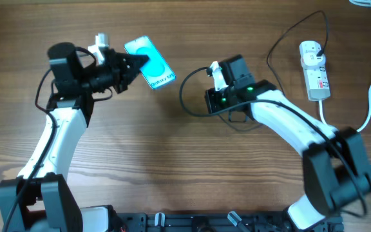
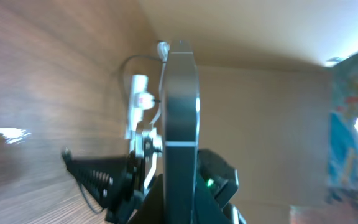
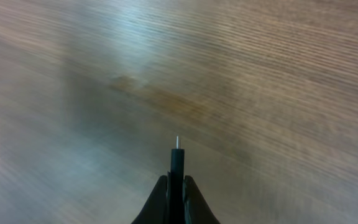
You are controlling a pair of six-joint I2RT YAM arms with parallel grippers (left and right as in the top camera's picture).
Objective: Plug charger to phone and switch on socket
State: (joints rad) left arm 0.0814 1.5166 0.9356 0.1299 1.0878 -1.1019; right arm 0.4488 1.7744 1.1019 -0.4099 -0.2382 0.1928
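**Position.** The phone is in the upper left of the overhead view, screen up. The left hand pinches it at the middle of its long left side. The left wrist view shows it edge-on between the fingers, which clamp its two faces. It is clear of the desk.

The charger loops across the centre of the overhead view and runs up to the socket at the upper right. Its white adapter appears seated in the socket's top end.

The right hand is pressed together on the black plug. The metal tip projects forward over bare desk. Plug and phone are well apart.

**Handling, phone.** Judged rigid, light and smooth-faced, so liable to slip or pivot under insertion force. A face-to-face grip suits it, with the port end left exposed. The screen is fragile, so clamp pressure should be moderate.

**Handling, charger.**
- The cable is thin and limp and will not transmit a push. Hold must be on the stiff plug body, as it is now, close behind the tip.
- The tip is small and could bend if pushed in off-axis.
- The slack loop looks enough to reach the phone without dragging the adapter.

**Handling, socket.** Judged light enough to slide when its switch is pressed. The switch position cannot be made out.
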